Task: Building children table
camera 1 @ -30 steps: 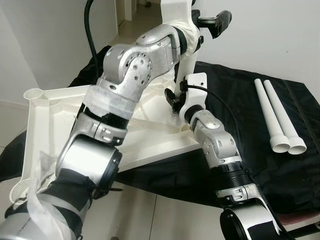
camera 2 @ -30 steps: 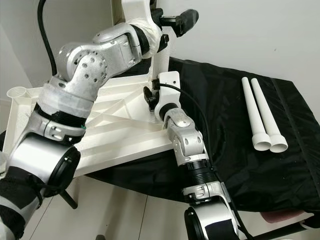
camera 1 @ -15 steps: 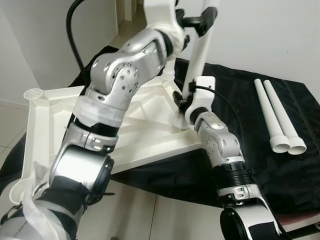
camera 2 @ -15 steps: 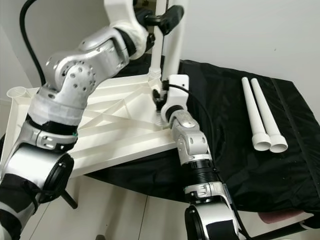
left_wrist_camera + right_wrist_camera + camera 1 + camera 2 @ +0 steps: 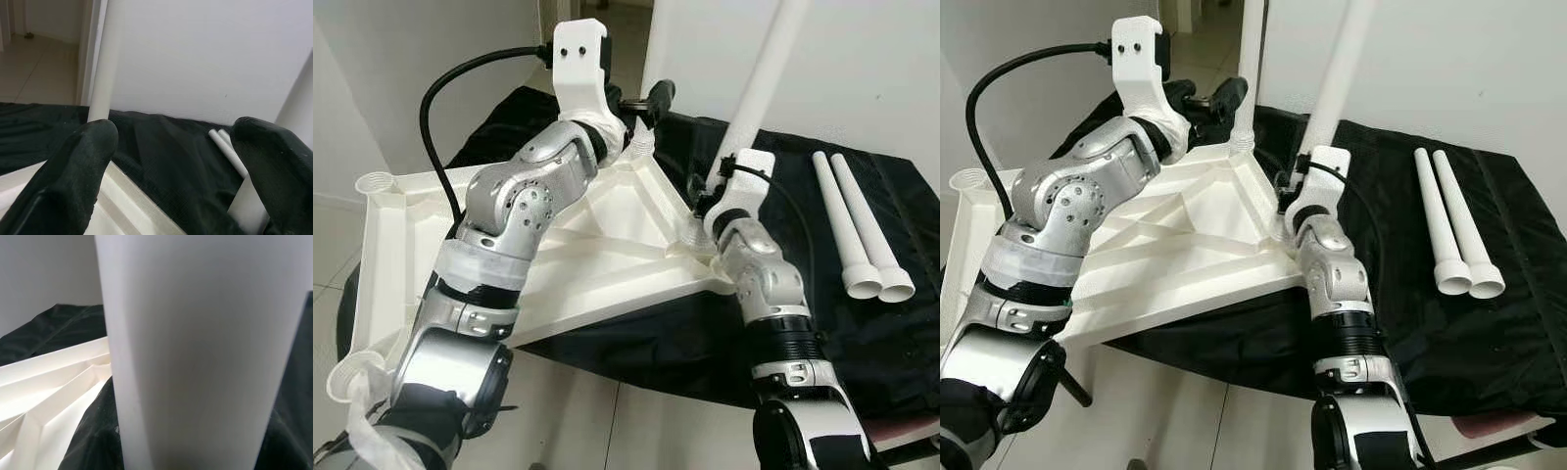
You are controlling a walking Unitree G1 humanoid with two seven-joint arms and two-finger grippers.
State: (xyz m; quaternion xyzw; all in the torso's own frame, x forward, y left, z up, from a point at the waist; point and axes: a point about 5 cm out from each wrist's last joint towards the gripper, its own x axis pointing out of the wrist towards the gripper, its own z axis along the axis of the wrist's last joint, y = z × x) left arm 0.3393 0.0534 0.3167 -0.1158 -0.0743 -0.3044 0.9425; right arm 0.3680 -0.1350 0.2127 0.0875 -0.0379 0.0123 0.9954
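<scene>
— Where do your eyes look from?
— My head, down over the white tabletop (image 5: 607,245).
— The wrists?
— Left peers between my fingers (image 5: 73,171) across it; right sits against a leg (image 5: 195,352).

One upright table leg stands at the tabletop's (image 5: 1165,235) far corner and another is held tilted at the near right corner, with open space between them. Black cloth (image 5: 1381,225) lies bare between the tabletop and two loose legs (image 5: 1449,225) lying near the right edge.

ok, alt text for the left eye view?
The right gripper holds a white table leg tilted at a corner of the upturned white tabletop. The left gripper reaches over the far corner; two spare legs lie on black cloth.
</scene>
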